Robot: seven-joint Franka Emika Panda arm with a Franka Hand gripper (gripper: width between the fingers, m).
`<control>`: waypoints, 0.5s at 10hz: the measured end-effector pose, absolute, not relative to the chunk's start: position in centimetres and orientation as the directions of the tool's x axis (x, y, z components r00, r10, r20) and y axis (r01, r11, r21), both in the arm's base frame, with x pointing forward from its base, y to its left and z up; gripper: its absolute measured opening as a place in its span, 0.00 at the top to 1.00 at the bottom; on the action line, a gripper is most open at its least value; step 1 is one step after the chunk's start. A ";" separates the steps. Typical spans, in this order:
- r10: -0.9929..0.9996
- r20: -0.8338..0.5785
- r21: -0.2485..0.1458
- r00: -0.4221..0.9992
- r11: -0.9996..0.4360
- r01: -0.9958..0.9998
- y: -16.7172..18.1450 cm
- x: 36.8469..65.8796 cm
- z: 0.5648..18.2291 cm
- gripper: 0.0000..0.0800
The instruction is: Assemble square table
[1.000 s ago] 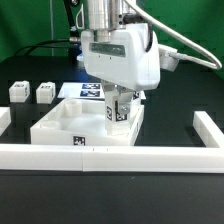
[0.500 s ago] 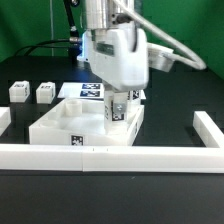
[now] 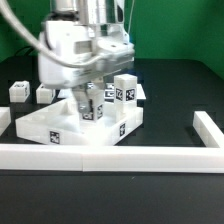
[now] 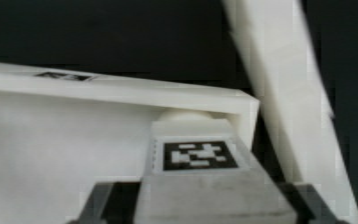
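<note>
1. White plastic square tray-like top (image 3: 55, 128) lies on the black desk (image 3: 170, 100), just behind the long low white border wall (image 3: 120, 157).
2. Pincer (image 3: 92, 110) is clamped on a small white tagged leg (image 4: 197, 150), held upright at an inner corner of the top.
3. A second tagged leg (image 3: 123, 88) stands upright at the top's corner toward the exterior view's right.
4. Two spare legs (image 3: 18, 91) (image 3: 44, 93) rest on the desk at the exterior view's left, apart from the top.

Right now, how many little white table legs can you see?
4. Two small white tagged legs sit at the exterior view's left, one stands upright on the white square tray, one is between the jaws.
</note>
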State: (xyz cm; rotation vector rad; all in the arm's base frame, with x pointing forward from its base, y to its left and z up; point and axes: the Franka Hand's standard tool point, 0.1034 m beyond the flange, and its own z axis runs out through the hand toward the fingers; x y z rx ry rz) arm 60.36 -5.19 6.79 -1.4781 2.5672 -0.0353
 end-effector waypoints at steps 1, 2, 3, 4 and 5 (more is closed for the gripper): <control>-0.861 -0.141 -0.108 -0.489 0.505 -0.857 -5.0 60.3 6.7 0.64; -0.876 -0.137 -0.112 -0.462 0.477 -0.871 -5.1 60.3 6.7 0.64; -0.893 -0.131 -0.114 -0.430 0.444 -0.889 -5.1 60.2 6.7 0.35; -0.959 -0.106 -0.142 -0.265 0.278 -0.950 -4.8 60.0 6.5 0.35; -0.994 -0.083 -0.162 -0.067 0.080 -0.984 -2.4 59.0 5.8 0.22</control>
